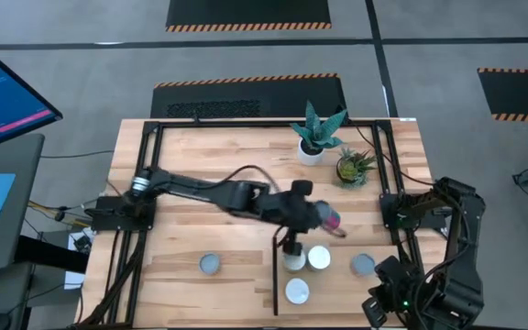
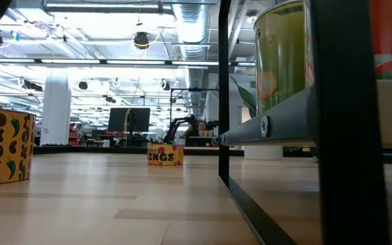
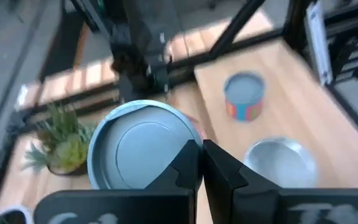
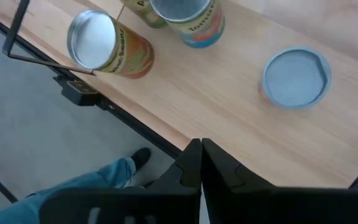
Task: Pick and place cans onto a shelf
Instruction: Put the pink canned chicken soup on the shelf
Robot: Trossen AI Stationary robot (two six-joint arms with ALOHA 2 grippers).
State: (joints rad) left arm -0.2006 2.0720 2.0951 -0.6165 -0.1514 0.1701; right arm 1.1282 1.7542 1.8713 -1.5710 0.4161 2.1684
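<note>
The left hand [image 1: 291, 244] is clenched on the thin rim of a can. In its wrist view the two dark fingers [image 3: 185, 165] meet tip to tip. From them hangs a blue-topped can [image 3: 142, 146], gripped at its rim by the tips.

Just beside that can is a silver-topped can [image 3: 281, 163], and beyond it a can with a red and blue label [image 3: 244, 96]. The other two appear to stand on the shelf [image 4: 229, 93], the smooth light panel whose black strip [image 1: 276, 275] runs just beside the hand.

Across that strip, well apart from the hand on the bare tabletop [image 1: 181, 147], two cans stand upright. They look like the ones left to fetch.

To do that well, set the held can on the shelf first, then lift straight up so the fingers do not clip it. Cross the strip high, spread the fingers wider than the lid before descending, and straddle the next can evenly so it does not tip. Its smooth metal wall will likely slip under a shallow pinch.

The right hand [image 4: 201, 158], fingers together, waits off the tabletop's edge, far from the work.
</note>
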